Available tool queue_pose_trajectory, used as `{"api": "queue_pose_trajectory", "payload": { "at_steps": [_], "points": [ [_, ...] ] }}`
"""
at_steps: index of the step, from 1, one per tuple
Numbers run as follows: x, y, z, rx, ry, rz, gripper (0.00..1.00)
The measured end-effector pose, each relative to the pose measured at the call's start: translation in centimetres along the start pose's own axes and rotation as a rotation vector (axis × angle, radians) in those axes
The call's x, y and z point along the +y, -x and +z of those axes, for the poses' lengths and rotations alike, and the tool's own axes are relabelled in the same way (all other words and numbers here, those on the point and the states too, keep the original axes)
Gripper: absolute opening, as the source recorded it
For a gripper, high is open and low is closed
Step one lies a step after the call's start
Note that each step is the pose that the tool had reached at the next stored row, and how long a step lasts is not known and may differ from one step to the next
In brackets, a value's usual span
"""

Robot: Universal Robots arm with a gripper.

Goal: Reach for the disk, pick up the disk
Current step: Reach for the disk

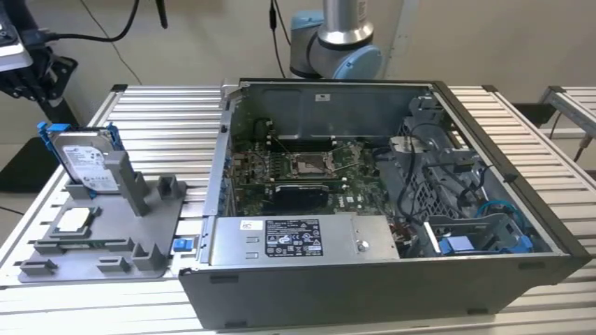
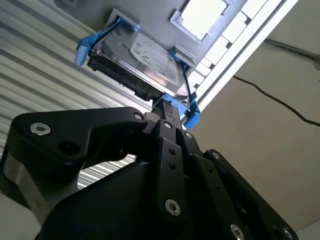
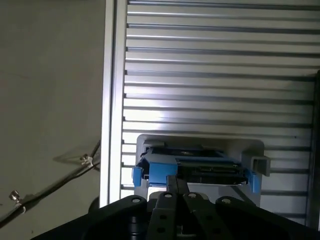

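the disk (image 2: 145,57) stands on edge in a grey holder (image 1: 139,209), just ahead of the gripper (image 3: 176,181). the gripper's fingers are drawn together with nothing between them, tips right by the disk's blue frame; whether they touch it cannot be told. the exterior view also takes in an open computer case (image 1: 373,209) beside the holder.

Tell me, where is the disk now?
The disk stands upright in the grey holder at the exterior view's left, on the slatted table beside the open computer case.
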State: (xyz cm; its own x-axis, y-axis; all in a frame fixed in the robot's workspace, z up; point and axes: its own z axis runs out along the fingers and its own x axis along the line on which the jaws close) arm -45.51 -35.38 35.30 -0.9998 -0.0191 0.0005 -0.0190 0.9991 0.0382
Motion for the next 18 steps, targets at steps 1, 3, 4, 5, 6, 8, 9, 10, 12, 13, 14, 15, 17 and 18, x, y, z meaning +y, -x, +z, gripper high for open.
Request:
{"api": "queue_pose_trajectory", "payload": {
  "at_steps": [1,3,4,5,6,8,9,10,12,13,14,15,17,18],
  "points": [
    [-0.06,-0.02,0.01,0.0000,0.0000,0.000,0.00],
    [-0.07,-0.10,0.03,-0.0001,0.0000,0.000,0.00],
    [-0.07,-0.12,0.04,-0.0001,0.0001,0.000,0.00],
    [-0.07,-0.11,0.04,-0.0002,0.0001,0.000,0.00],
    [-0.07,-0.12,0.04,-0.0002,0.0000,0.000,0.00],
    [-0.07,-0.13,0.04,-0.0001,0.0000,0.000,0.00],
    [-0.07,-0.13,0.04,-0.0001,0.0001,0.000,0.00],
    [-0.07,-0.13,0.04,-0.0001,0.0001,0.000,0.00],
    [-0.07,-0.13,0.04,-0.0001,0.0000,0.000,0.00],
    [-0.07,-0.13,0.04,-0.0001,0.0000,0.000,0.00],
    [-0.07,-0.13,0.04,-0.0001,0.0000,-0.001,0.00],
    [-0.07,-0.14,0.04,0.0000,0.0001,-0.002,0.00],
    [-0.07,-0.14,0.03,0.0004,0.0000,-0.010,0.00],
    [-0.07,-0.14,0.04,0.0008,0.0000,-0.021,0.00]
  ]
}}
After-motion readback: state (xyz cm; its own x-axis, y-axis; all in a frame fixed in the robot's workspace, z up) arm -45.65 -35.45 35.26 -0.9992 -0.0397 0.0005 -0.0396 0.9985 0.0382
